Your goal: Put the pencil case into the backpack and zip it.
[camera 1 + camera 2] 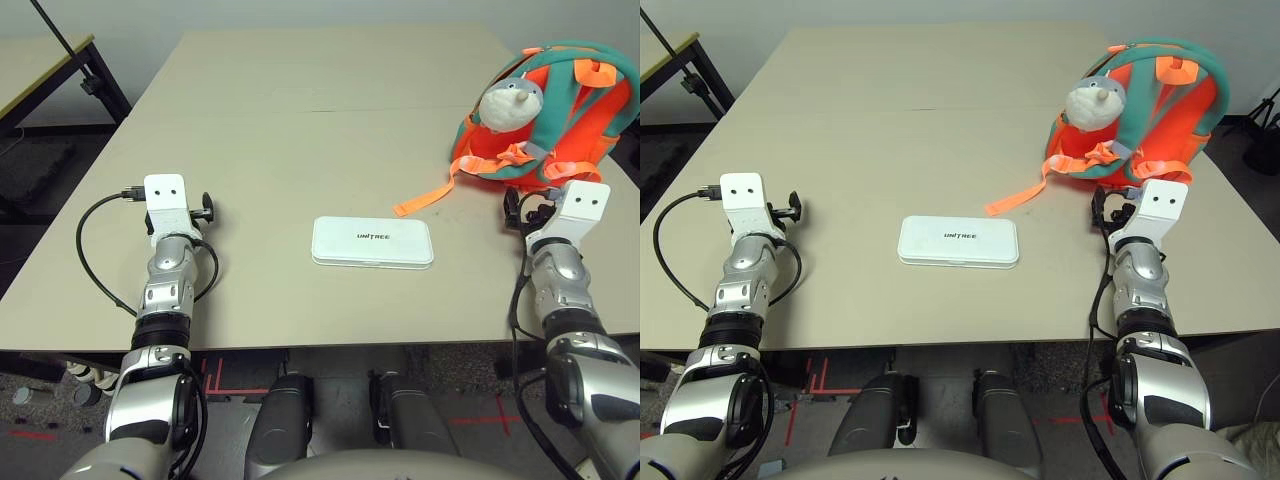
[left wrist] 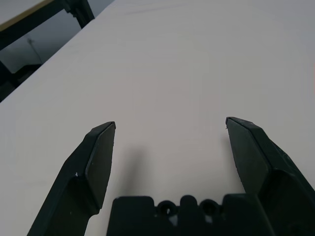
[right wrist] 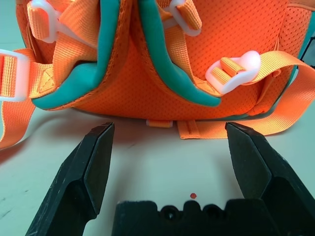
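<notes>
Nothing packed so far
The case [image 1: 372, 243] lies on the tabletop [image 1: 300, 150] between the spread left tool [image 2: 171, 123] and spread right tool [image 3: 170, 127]; the backpack [image 1: 560, 115] stands beyond the right one. Packing and zipping both appear left to do.

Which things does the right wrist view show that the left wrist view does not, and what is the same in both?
Right wrist view: the backpack's teal trim and pale buckles, and a small red dot on the tabletop.

Left wrist view: part of a second table with its dark frame, beyond the edge of the work table.

Both: the pale tabletop, and a pair of black jaws standing wide apart with nothing between them, on the left gripper and on the right gripper.
</notes>
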`<action>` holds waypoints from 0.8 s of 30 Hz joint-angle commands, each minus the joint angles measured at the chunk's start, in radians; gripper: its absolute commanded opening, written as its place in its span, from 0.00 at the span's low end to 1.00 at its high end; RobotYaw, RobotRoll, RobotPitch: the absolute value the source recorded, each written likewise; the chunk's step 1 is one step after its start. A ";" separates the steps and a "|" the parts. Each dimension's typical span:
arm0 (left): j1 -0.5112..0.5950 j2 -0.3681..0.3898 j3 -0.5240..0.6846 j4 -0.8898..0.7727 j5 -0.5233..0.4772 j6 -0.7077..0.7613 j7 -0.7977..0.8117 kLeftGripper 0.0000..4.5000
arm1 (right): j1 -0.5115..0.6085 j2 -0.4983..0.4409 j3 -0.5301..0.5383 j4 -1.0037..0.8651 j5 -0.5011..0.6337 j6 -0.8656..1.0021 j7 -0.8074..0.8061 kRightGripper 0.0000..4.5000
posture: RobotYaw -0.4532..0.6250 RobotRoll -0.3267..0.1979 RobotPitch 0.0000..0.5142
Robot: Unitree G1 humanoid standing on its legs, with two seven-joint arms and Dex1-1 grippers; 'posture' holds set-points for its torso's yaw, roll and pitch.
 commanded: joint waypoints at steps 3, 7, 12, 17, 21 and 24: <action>0.016 -0.006 0.017 -0.050 -0.024 0.037 -0.009 1.00 | -0.004 -0.009 0.009 0.015 -0.013 0.014 0.013 0.99 | 0.57 0.62 0.25; -0.016 0.001 0.028 -0.076 -0.087 0.061 -0.096 1.00 | 0.024 -0.015 0.028 -0.049 -0.017 0.028 0.063 0.86 | 0.56 0.62 0.25; -0.058 0.016 0.058 -0.149 -0.214 0.234 -0.211 1.00 | 0.124 -0.051 0.068 -0.268 -0.008 0.142 0.195 0.45 | 0.54 0.62 0.25; -0.121 0.065 0.047 -0.161 -0.337 0.422 -0.407 1.00 | 0.228 -0.116 0.117 -0.543 0.003 0.324 0.319 0.00 | 0.51 0.62 0.24; -0.150 0.102 0.023 -0.203 -0.444 0.633 -0.552 1.00 | 0.302 -0.163 0.164 -0.724 0.004 0.449 0.403 0.00 | 0.49 0.62 0.24; -0.170 0.133 0.004 -0.199 -0.489 0.755 -0.631 1.00 | 0.333 -0.186 0.185 -0.818 0.005 0.517 0.440 0.00 | 0.47 0.62 0.23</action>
